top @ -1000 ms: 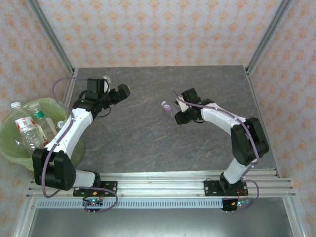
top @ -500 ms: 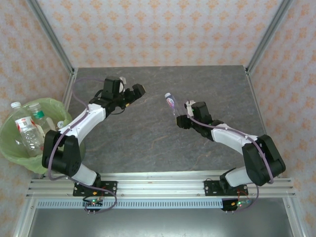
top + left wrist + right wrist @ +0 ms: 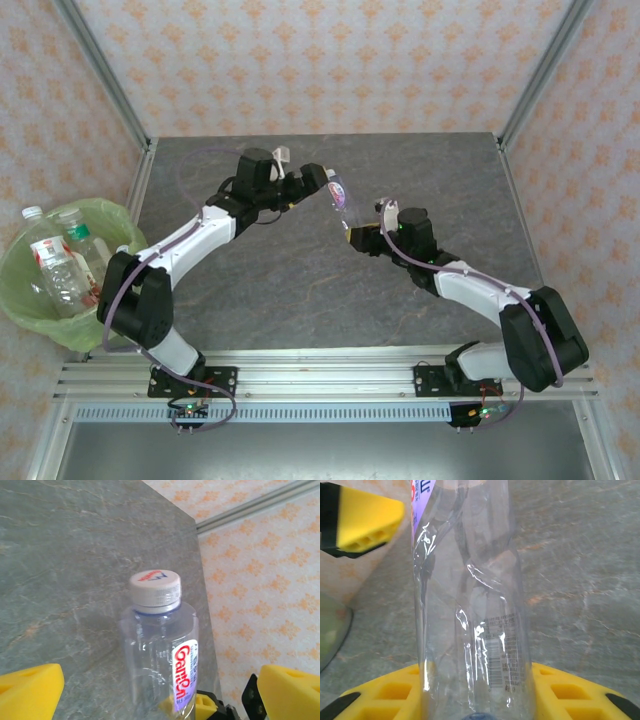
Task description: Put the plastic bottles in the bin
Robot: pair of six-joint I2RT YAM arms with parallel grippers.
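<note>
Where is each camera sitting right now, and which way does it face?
Top external: above and behind the bases, looking down on table, bin, both arms, left tool, right tool.
Left wrist: on the left arm, facing the bottle cap-first between its open yellow pads.
Right wrist: on the right arm, looking along the bottle gripped between its own pads.
Shared: both wrist views show that bottle; the right also catches a left pad.

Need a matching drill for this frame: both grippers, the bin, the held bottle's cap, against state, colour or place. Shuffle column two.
1 left gripper
2 right gripper
3 bin
4 cap of the held bottle

A white
B shut on the bottle
C open, a finger on either side of the bottle
D left of the table, bottles inside

Pairs: 1-C, 2-B, 3-D, 4-A
</note>
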